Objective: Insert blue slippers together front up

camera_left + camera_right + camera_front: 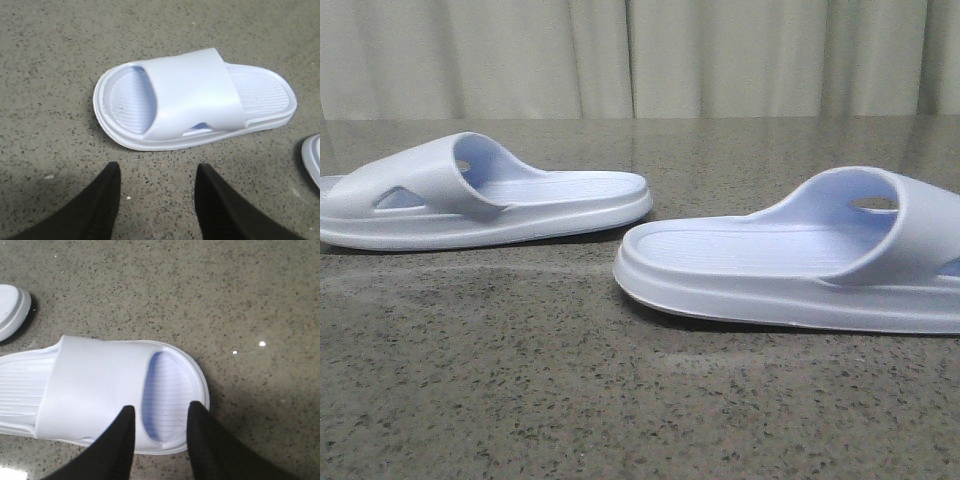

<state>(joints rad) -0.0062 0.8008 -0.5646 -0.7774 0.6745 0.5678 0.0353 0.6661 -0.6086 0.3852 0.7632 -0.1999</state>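
Note:
Two pale blue slippers lie flat, soles down, on the speckled stone table. In the front view the left slipper has its toe to the left, and the right slipper has its toe to the right; their heels point at each other, apart. No gripper shows in the front view. My left gripper is open and empty, above the table just beside the left slipper. My right gripper is open above the toe end of the right slipper, one finger over the strap, the other over the toe rim.
The grey speckled table stretches around both slippers. A pale curtain hangs behind the table's far edge. The heel of the other slipper shows at the edge of each wrist view.

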